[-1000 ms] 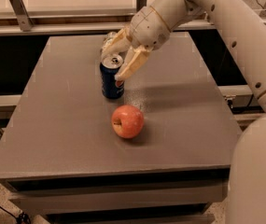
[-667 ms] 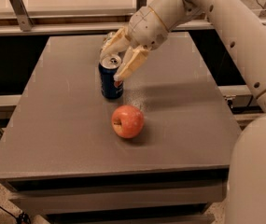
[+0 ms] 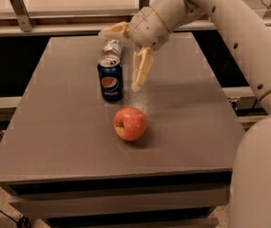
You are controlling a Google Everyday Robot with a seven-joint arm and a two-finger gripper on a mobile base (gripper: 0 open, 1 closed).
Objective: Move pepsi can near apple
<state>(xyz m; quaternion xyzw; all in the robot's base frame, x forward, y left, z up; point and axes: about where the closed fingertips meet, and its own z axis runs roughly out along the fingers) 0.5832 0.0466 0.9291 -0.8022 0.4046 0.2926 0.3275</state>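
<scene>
The dark blue pepsi can (image 3: pixel 110 82) stands upright on the grey table (image 3: pixel 59 127), its logo facing me. The red-orange apple (image 3: pixel 130 123) lies just in front of it and slightly to the right, a small gap apart. My gripper (image 3: pixel 119 60) hangs above and to the right of the can, open and empty. One finger (image 3: pixel 110 32) points left over the can. The other finger (image 3: pixel 140 70) points down beside the can's right side without touching it.
A clear, silvery plastic bottle lies directly behind the pepsi can. My white arm (image 3: pixel 230 27) reaches in from the upper right. A rail and shelf (image 3: pixel 54 27) run along the table's back edge.
The gripper has opened and let go of the pepsi can. The can stands free on the table; the apple has not moved.
</scene>
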